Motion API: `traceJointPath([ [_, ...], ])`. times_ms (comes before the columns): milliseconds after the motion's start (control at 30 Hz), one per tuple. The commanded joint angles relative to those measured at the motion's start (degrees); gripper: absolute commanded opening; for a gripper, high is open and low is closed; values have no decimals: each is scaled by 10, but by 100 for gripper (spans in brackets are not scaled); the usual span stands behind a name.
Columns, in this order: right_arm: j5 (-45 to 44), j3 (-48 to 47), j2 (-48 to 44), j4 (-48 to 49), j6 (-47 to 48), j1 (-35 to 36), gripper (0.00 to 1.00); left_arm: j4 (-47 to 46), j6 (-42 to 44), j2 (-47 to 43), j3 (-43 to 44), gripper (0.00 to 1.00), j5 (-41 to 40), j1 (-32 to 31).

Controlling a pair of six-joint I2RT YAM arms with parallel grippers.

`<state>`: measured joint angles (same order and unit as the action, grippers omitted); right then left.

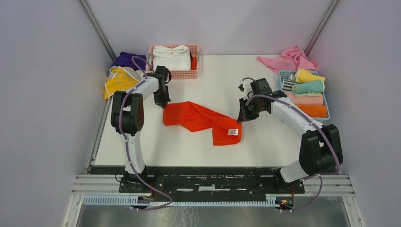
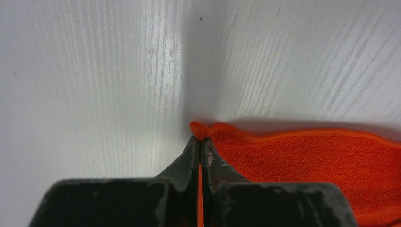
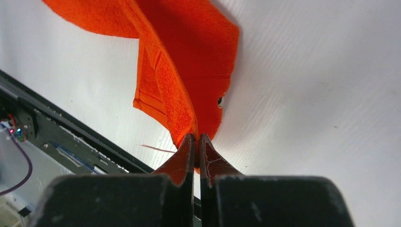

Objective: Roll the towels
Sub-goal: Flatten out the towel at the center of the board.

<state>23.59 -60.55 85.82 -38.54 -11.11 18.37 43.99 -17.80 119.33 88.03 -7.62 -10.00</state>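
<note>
Top external: left tool [image 1: 162, 102] and right tool [image 1: 242, 117] angled down and inward, each clamped on orange-red towel [image 1: 201, 119]

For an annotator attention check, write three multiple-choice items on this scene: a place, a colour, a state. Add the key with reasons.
1. The orange towel lies: A in a basket; B on the table; C on the floor.
2. The basket holding the rolled towels is: A blue; B green; C black.
3. The left gripper is: A wide open; B out of view; C shut on the orange towel's corner.

Key: 1 B, the top view shows it lying on the white tabletop. 2 A, its rim is light blue. 3 C, the left wrist view shows it pinching orange cloth.
</note>
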Motion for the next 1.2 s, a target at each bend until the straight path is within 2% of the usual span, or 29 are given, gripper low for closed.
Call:
traceJointPath([
  [0,-90,-75,-20,-31,-5,3,1,-6,44,-22,13,3,-49,6],
  [167,-196,-141,-72,-59,2,0,0,-16,47,-167,25,3,-87,7],
  [333,-224,-175,-139,-73,26,-1,0,-40,44,-305,13,3,-91,7],
  [433,-230,-180,-180,-94,34,-1,0,-60,44,-393,-25,3,-90,6],
  [600,-204,-153,-265,-125,44,-1,1,-62,37,-536,-101,3,-95,7],
  [800,-115,-110,-361,-154,43,-1,1,-22,22,-687,-164,3,-93,6],
  [933,-95,-85,-363,-139,31,-1,1,-8,24,-713,-186,3,-79,6],
  [1033,-139,-78,-302,-103,18,-1,0,-36,25,-661,-209,3,-66,6],
  [1167,-201,-94,-183,-55,30,-4,0,-84,27,-534,-225,3,-56,7],
])
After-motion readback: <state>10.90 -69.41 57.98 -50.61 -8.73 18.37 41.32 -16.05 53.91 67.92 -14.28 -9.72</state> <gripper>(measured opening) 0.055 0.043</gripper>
